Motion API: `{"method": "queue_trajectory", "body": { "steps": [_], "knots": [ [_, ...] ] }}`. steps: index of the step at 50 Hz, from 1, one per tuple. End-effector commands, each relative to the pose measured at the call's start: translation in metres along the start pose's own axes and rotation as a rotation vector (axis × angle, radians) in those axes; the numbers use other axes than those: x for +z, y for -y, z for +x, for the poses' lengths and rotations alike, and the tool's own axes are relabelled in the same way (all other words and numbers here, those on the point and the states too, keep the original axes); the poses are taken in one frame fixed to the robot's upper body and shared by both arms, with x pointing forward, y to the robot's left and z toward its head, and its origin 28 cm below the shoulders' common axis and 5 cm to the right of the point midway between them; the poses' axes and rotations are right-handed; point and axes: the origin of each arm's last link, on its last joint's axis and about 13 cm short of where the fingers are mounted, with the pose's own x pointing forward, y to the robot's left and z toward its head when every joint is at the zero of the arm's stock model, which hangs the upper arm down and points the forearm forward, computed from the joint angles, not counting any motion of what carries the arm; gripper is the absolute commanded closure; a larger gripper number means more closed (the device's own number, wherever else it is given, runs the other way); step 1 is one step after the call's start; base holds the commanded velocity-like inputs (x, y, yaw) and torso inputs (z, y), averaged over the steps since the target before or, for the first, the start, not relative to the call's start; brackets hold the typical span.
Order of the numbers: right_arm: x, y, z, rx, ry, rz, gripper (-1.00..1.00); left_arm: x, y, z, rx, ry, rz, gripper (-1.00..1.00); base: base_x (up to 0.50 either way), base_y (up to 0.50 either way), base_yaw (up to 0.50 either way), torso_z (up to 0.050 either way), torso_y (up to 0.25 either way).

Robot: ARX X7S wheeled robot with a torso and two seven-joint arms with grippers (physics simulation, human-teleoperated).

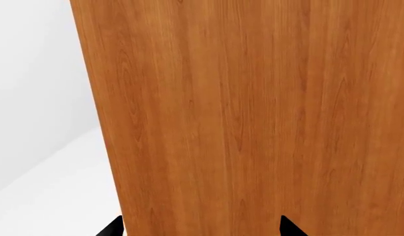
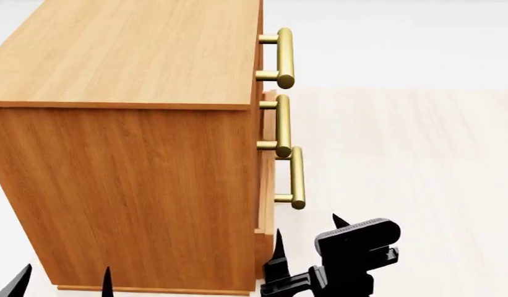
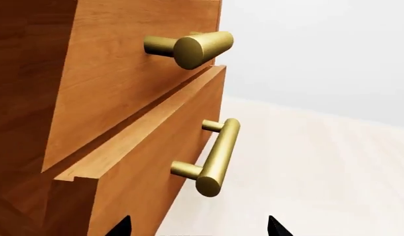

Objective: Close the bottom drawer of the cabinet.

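The cabinet (image 2: 130, 185) is a reddish-brown wood box at the left of the head view, seen from its side, with three brass bar handles along its right edge. The bottom drawer (image 2: 268, 185) sticks out a little past the two above it, and its handle (image 2: 297, 176) stands furthest out. In the right wrist view the drawer front (image 3: 156, 162) and its handle (image 3: 215, 157) are close ahead. My right gripper (image 2: 309, 230) is open and empty, just in front of the drawer front, low down. My left gripper (image 2: 64, 278) is open, facing the cabinet's side panel (image 1: 254, 118).
A pale wood floor (image 2: 402, 154) stretches to the right of the cabinet's front. White ground (image 1: 44, 196) lies beside the side panel. The middle drawer's handle (image 3: 192, 46) juts out above the bottom drawer.
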Motion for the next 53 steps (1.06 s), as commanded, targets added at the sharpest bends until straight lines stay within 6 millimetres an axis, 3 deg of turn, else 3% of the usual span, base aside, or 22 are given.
{"method": "queue_trajectory", "body": {
  "steps": [1, 32, 53],
  "knots": [
    [-0.005, -0.018, 0.002, 0.098, -0.008, -0.02, -1.0, 0.004, 0.0, 0.0, -0.014, 0.01, -0.046, -1.0, 0.0, 0.0, 0.0, 0.0, 0.0],
    [0.015, -0.012, -0.005, 0.251, 0.01, 0.052, -1.0, 0.002, 0.001, 0.0, -0.016, 0.002, -0.041, -1.0, 0.0, 0.0, 0.0, 0.0, 0.0],
    [0.018, 0.002, -0.009, 0.16, 0.055, 0.096, -1.0, 0.001, 0.0, 0.002, -0.014, 0.002, -0.036, -1.0, 0.0, 0.0, 0.0, 0.0, 0.0]
  ]
}}
